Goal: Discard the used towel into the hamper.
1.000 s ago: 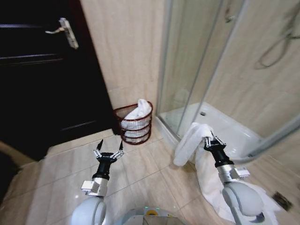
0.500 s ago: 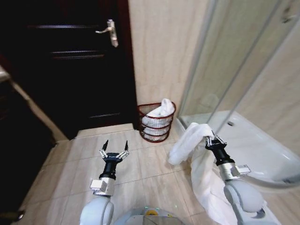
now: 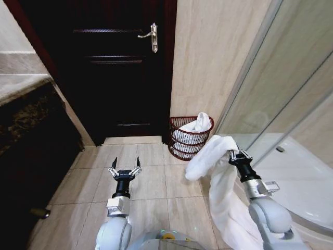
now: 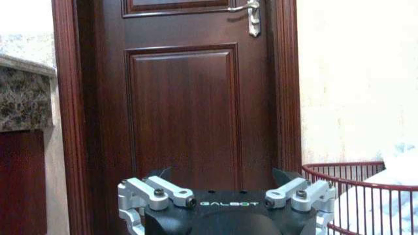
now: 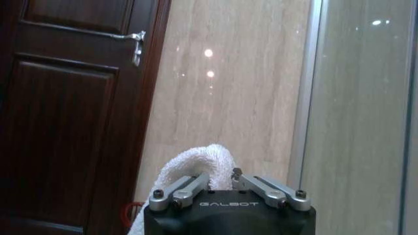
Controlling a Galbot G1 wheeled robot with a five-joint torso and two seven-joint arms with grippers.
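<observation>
Head view puts the hamper [image 3: 190,137] on the tiled floor [image 3: 151,179], against the beige wall [image 3: 208,57] in the corner between the dark wooden door [image 3: 119,67] and the glass shower screen [image 3: 281,99]. White cloth [image 3: 195,126] already lies in the hamper and rises above its rim.

On the right, the right gripper [image 3: 232,154] is held up above the floor, near the hamper and on the shower side of it. Its jaws are clenched on the towel [image 3: 210,156]: one white fold bulges over the jaws toward the hamper, and the rest hangs in a long drape beside the arm down to the bottom edge of the picture. The right wrist view shows a rounded lump of towel [image 5: 196,166] pinched between the fingers [image 5: 189,188], with the door and its handle [image 5: 136,46] to one side and the shower glass to the other.

On the left, the left gripper [image 3: 125,165] hovers over the floor tiles in front of the door, well apart from the hamper, its jaws released and spread wide with nothing between them. The left wrist view looks past the gripper [image 4: 225,176] at the door, with the hamper's rim [image 4: 365,178] at the picture's edge.
</observation>
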